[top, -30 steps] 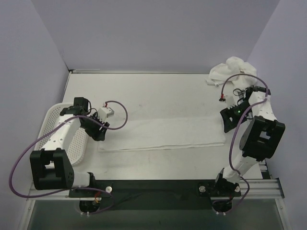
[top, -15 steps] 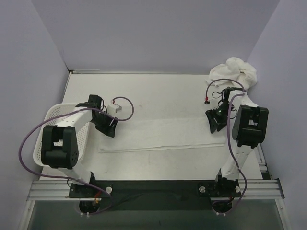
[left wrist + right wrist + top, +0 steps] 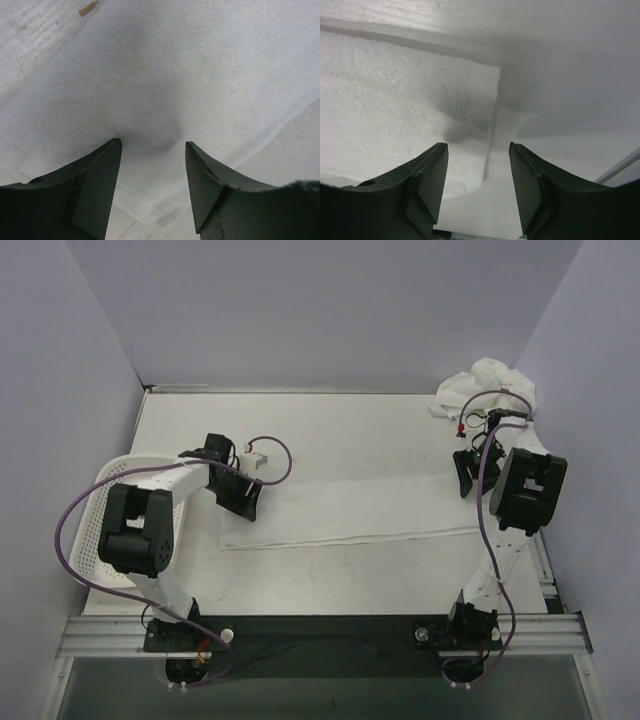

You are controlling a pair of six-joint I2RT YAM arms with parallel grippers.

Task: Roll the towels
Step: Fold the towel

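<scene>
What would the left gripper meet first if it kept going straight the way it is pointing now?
The left gripper, jaws open, points down at the flat towel, so that cloth comes first. The fabric looks dimpled between its tips, so it may already be touching.

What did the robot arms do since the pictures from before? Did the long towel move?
The left gripper slid right, onto the left end of the flat towel. The right gripper moved toward the far side, at the towel's right end. Both are open; nothing is gripped. The flat towel seems to have slid slightly right. The crumpled towel in the far corner and the basket stayed put.
</scene>
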